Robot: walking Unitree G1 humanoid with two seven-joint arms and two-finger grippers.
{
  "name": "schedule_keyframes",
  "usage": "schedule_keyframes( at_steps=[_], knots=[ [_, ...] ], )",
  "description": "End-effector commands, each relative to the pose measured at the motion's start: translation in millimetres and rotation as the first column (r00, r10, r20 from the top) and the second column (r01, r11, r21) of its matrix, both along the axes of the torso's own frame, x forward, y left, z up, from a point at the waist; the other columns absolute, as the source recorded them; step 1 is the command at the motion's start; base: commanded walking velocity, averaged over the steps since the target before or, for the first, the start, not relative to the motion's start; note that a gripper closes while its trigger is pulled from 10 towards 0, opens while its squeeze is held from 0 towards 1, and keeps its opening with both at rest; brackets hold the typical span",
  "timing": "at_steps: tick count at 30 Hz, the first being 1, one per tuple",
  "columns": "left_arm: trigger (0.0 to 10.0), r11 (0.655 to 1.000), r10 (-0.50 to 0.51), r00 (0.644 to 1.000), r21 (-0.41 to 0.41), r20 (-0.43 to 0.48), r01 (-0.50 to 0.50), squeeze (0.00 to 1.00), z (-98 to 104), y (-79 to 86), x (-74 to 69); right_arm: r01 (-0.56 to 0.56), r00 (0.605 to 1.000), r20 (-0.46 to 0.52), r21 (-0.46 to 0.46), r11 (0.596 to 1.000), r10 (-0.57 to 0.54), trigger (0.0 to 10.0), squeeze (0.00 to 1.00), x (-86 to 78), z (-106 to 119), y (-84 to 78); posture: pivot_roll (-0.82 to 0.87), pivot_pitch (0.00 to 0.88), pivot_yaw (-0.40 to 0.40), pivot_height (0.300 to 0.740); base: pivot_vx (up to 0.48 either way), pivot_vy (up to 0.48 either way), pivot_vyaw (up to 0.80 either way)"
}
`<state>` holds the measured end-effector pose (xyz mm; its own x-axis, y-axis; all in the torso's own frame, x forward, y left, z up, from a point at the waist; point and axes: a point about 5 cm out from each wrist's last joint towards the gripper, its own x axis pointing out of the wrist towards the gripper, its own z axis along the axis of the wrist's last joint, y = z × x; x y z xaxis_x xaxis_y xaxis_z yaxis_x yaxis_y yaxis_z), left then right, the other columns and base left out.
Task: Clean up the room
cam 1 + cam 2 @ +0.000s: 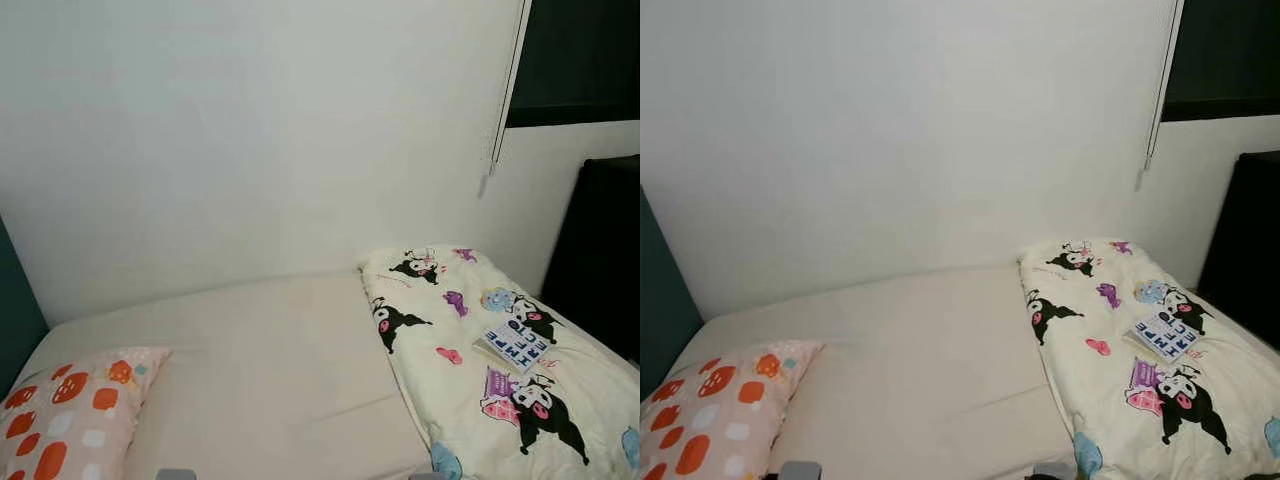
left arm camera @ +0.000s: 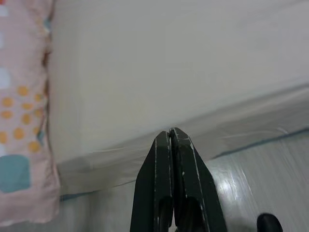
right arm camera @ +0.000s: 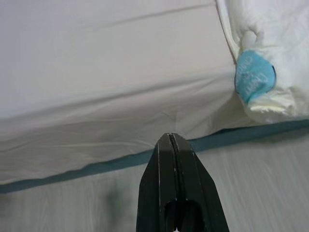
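nearest the head camera lies the bed's near edge, and the bed (image 1: 270, 370), under a plain cream sheet, runs back to the white wall (image 1: 250, 130). over the bed's right end a bunched white quilt (image 1: 490, 360) printed with black cartoon figures spreads from the wall side to the near edge, where one blue-patched corner (image 3: 253, 79) hangs over. at the bed's near left corner a pink pillow (image 1: 70, 410) with orange mushroom shapes lies flat, close to the teal headboard (image 1: 15, 310). on the quilt, toward the bed's right end, rests a small book (image 1: 512, 347) with block letters on its cover, slightly tilted. a white blind cord (image 1: 497, 130) hangs beside the dark window at the upper right. left gripper (image 2: 171, 133) hangs low by the bed's near edge beside the pillow, its jaws pressed together on nothing. right gripper (image 3: 170, 137) hangs by the same edge near the quilt corner, jaws likewise closed and empty, above pale floor.
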<state>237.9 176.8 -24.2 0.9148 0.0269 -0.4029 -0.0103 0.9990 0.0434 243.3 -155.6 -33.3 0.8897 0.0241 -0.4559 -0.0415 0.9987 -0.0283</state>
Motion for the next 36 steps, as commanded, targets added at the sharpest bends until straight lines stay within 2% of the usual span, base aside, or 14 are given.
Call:
schedule_keyframes(
  at_steps=[1, 12, 17, 22, 29, 32, 36],
  knots=[
    [10.0, 1.000, -0.025, 1.000, 0.006, -0.013, 0.025, 0.00, -1.4, -3.6, 1.1, -0.010, 1.000, 0.020, 0.019, 1.000, 0.010, 10.0, 0.00, 5.0, 4.6, 2.8, 0.00, 0.049, 0.009, 0.740, 0.000, 0.000, 0.00],
    [10.0, 0.999, -0.042, 0.999, -0.006, 0.011, 0.042, 0.00, 6.1, -5.2, 8.0, 0.005, 1.000, 0.023, 0.016, 1.000, -0.006, 10.0, 0.00, 7.5, 6.3, 0.8, 0.01, 0.062, 0.015, 0.740, 0.000, 0.000, 0.00],
    [10.0, 0.997, -0.050, 0.997, -0.051, 0.061, 0.053, 0.00, 19.1, -6.9, 22.0, 0.004, 0.999, 0.033, 0.030, 1.000, -0.005, 10.0, 0.00, 14.0, 10.6, 1.9, 0.02, 0.074, 0.018, 0.740, 0.000, 0.000, 0.00],
    [10.0, 0.997, -0.049, 0.996, -0.052, 0.075, 0.052, 0.00, 22.7, -7.0, 25.3, -0.002, 0.999, 0.034, 0.032, 0.999, 0.001, 10.0, 0.00, 14.3, 11.0, 3.0, 0.03, 0.078, 0.014, 0.740, 0.000, 0.000, 0.00],
    [10.0, 0.998, -0.052, 0.996, -0.043, 0.067, 0.055, 0.00, 21.0, -6.6, 22.4, -0.016, 1.000, 0.024, 0.022, 1.000, 0.015, 10.0, 0.00, 13.1, 9.5, 5.0, 0.02, 0.079, 0.015, 0.740, 0.000, 0.000, 0.00],
    [10.0, 0.998, -0.057, 0.998, -0.030, 0.015, 0.058, 0.00, 10.8, -7.0, 13.4, -0.027, 1.000, -0.016, -0.003, 1.000, 0.027, 10.0, 0.00, 7.8, 3.5, 3.1, 0.02, 0.077, 0.011, 0.740, 0.000, 0.000, 0.00],
    [10.0, 0.998, -0.058, 0.998, -0.034, 0.004, 0.058, 0.00, 8.3, -8.1, 10.3, -0.025, 1.000, -0.013, -0.004, 1.000, 0.025, 10.0, 0.00, 7.9, 3.7, 1.8, 0.01, 0.075, 0.013, 0.740, 0.000, 0.000, 0.00]
  ],
)
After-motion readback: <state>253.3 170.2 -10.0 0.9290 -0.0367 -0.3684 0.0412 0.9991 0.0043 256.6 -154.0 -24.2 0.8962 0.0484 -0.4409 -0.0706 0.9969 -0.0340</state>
